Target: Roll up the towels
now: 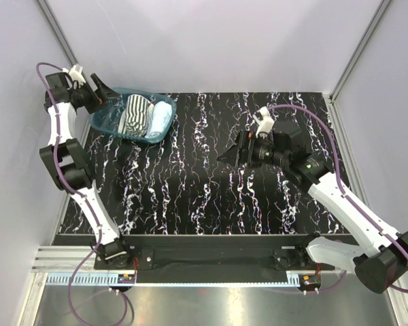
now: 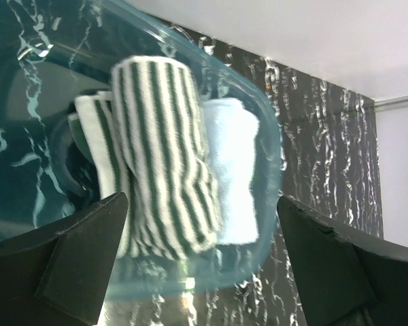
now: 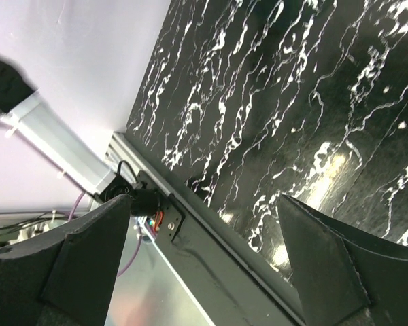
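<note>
Though plush, striped towel (image 2: 164, 156) cylindrical, basin (image 2: 190, 282) translucent

My work surface is a black table (image 1: 211, 183) with white marble-like veining. One item rests directly on it: a clear blue-tinted plastic basin (image 1: 100, 122), located at the far corner on my left side.

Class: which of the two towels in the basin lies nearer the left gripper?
The green-and-white striped towel; the plain pale blue towel lies beyond it, farther from the left gripper.
</note>
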Tool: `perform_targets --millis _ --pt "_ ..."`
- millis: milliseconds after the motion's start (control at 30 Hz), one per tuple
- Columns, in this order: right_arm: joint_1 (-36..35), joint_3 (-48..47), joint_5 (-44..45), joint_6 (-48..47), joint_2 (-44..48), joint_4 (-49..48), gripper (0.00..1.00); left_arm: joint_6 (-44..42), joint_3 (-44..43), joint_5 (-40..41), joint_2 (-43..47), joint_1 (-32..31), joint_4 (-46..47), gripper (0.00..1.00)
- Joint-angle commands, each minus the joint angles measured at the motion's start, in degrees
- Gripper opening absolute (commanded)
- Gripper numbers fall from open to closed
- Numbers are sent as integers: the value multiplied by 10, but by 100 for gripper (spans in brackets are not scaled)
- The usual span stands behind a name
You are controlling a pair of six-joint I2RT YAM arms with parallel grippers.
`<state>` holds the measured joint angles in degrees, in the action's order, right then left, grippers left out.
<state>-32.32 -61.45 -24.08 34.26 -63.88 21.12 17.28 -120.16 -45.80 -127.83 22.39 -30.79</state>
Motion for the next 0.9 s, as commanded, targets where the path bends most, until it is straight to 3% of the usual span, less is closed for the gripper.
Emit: perform_targets --millis 0,167,267,300,400,467,500,600,700,867 --pt "-2 -38 19 -29 -4 4 96 14 73 38 120 -2 50 99" --pt "-3 -39 19 -31 -5 -3 96 1 172 100 269 -11 41 99" --pt "-3 -39 14 -30 -3 1 96 -7 288 134 390 -22 81 99" --pt "-4 -38 11 -28 3 3 96 -8 371 153 466 -30 126 99" --pt "-5 -30 8 -24 18 2 96 -36 496 260 581 -55 215 99" --pt "-5 -23 8 -19 30 4 96 -85 633 274 685 -62 281 99" --pt "-5 -16 9 -17 40 3 96 -116 733 284 749 -67 362 99" --pt "-5 -5 7 -11 55 5 96 -139 888 332 854 -70 536 99" --pt "-6 5 6 -4 68 6 96 -132 1016 423 912 -69 595 99" --pt "-6 12 7 5 89 9 96 -161 1064 432 886 -70 587 99"
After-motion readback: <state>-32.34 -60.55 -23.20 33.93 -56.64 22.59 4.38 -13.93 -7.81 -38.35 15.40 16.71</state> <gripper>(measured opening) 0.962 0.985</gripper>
